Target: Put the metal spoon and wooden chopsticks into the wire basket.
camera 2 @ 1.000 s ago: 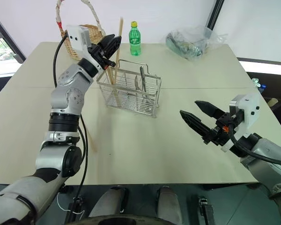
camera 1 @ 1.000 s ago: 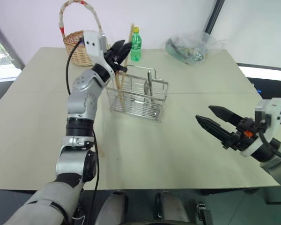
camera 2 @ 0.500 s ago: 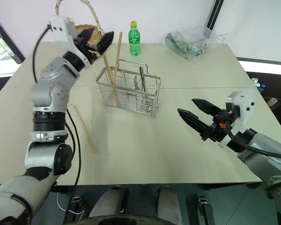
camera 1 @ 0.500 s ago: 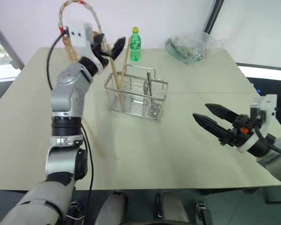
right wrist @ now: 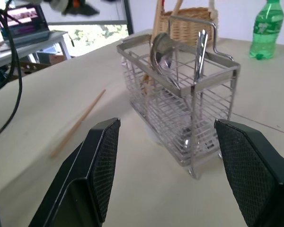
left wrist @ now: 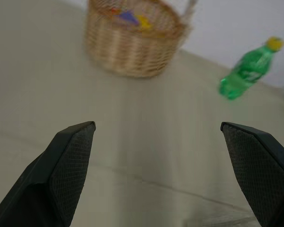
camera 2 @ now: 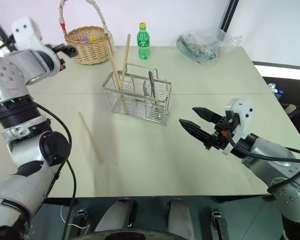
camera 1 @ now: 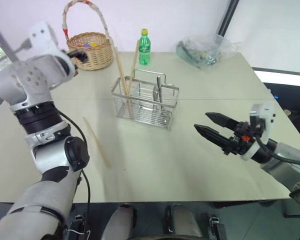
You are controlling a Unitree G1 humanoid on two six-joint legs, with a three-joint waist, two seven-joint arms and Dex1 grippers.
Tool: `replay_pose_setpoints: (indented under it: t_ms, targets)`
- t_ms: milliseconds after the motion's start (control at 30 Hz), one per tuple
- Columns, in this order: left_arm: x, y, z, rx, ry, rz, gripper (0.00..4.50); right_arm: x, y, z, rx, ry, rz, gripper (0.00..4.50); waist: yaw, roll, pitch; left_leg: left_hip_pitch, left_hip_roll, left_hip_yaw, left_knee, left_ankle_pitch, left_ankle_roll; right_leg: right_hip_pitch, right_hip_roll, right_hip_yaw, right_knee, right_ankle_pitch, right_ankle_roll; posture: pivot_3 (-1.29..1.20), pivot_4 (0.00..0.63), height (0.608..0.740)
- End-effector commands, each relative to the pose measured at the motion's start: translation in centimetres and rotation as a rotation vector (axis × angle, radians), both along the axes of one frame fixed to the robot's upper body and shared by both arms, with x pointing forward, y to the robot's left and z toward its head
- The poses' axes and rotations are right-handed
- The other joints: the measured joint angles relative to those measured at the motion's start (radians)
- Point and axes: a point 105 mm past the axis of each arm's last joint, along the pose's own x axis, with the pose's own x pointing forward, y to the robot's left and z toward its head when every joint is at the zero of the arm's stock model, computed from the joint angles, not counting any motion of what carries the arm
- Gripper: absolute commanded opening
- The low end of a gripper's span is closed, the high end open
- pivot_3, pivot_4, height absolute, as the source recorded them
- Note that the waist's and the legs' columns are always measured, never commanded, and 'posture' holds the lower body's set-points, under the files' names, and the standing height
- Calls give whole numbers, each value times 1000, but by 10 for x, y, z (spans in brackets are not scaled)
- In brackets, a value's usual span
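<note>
Chopstick [camera 1: 96, 142] of pale wood flat on the table [camera 1: 200, 85], left of the wire basket [camera 1: 146, 103] and well apart from it, not yet put away; two more chopsticks [camera 1: 121, 75] standing slanted in the basket's left end, tops rising well above the rim. Metal spoon [right wrist: 162, 53] already in a middle compartment, bowl uppermost, leaning on the wire. Likely very light and stiff, that loose stick, and prone to roll or skid on the smooth top; being so thin and low to the surface, hard to get fingers under. Best pinched near the middle, across its width, so neither end droops or swings. Left gripper [left wrist: 165, 175] raised near the wicker basket [camera 1: 91, 48], fingers spread wide with nothing between them. Right gripper [camera 1: 210, 127] hovering over the table right of the wire basket, fingers parted too, holding nothing. Hard to make out: exact number of sticks in the basket, and what the second metal piece [right wrist: 200, 45] beside the spoon is. Contents of the plastic bag [camera 1: 202, 50] at the far edge unclear.
</note>
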Motion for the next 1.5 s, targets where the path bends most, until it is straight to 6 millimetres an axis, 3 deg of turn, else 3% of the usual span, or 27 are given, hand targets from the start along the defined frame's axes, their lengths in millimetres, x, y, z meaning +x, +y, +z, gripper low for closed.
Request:
replay_pose_setpoints:
  t_ms: [33,400,700,900,1000,1233,1500]
  targets:
    - [-5,6,-7,0,64,52,4474,0,2,7,9,-41,13,3273,1,0,0,0,0,0,0,0,0,0,0,0,0,0,0,0,150,674]
    - [-12,-18,-118,-40,442,49,4474,-16,15,-7,-27,2,51,3273,2,0,0,-1,0,0,-1,0,-1,-1,-1,0,0,0,0,0,150,674]
    - [-5,-22,-144,-42,534,42,4474,-31,16,-7,-37,0,47,3273,3,-1,0,0,0,1,0,0,-1,0,-1,0,0,0,0,0,150,674]
    - [-1,-22,-152,-55,561,43,4474,-30,10,-3,-31,-18,5,3273,2,5,-4,1,0,2,0,0,-1,1,-2,0,0,0,0,0,150,674]
    - [0,-25,-156,-70,567,42,3634,-29,10,-3,-27,-21,-9,3273,2,5,-5,1,0,2,0,0,-1,1,-2,0,0,0,0,0,150,674]
    - [4,-26,-154,-90,554,56,88,-32,11,-5,-38,-16,7,3273,31,6,-5,1,0,2,0,0,-1,1,-4,0,0,0,1,0,150,674]
    - [12,-16,-146,-112,509,80,28,-34,8,-4,-62,-17,33,3273,28,6,-5,1,0,3,0,0,-1,2,-4,-1,0,-1,2,0,150,674]
